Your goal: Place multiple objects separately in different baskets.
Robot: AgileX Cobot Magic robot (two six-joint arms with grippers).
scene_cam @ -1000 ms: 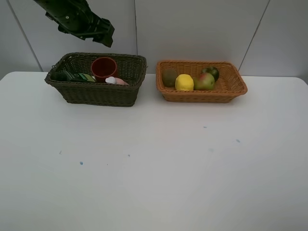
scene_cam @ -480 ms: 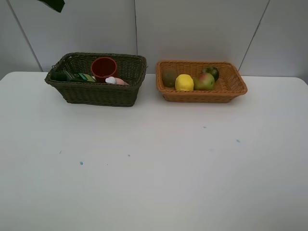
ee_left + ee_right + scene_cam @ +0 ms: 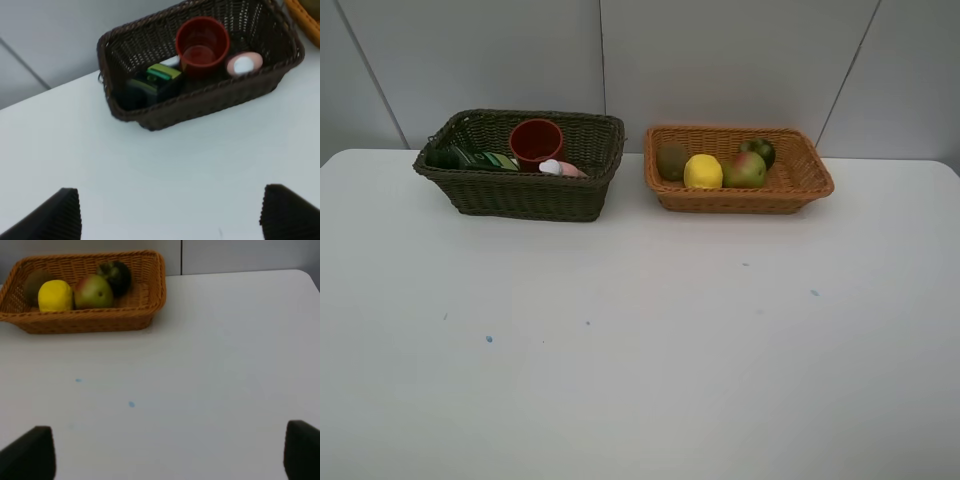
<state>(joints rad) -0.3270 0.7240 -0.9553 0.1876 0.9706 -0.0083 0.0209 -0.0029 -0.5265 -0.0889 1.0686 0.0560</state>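
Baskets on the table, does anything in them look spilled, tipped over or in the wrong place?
Nothing stands out. The dark basket holds the red cup upright and the bottles; the orange basket holds only fruit.

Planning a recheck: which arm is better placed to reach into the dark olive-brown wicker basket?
Left, probably. Its wrist view looks over the dark olive-brown wicker basket holding the red cup, open left gripper facing it. The right wrist view shows only the orange-tan wicker basket.

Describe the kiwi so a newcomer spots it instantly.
Find the orange basket on the table's right. Four fruits sit inside; the kiwi is at the end nearest the dark basket, beside the lemon. It alone is dull brown.
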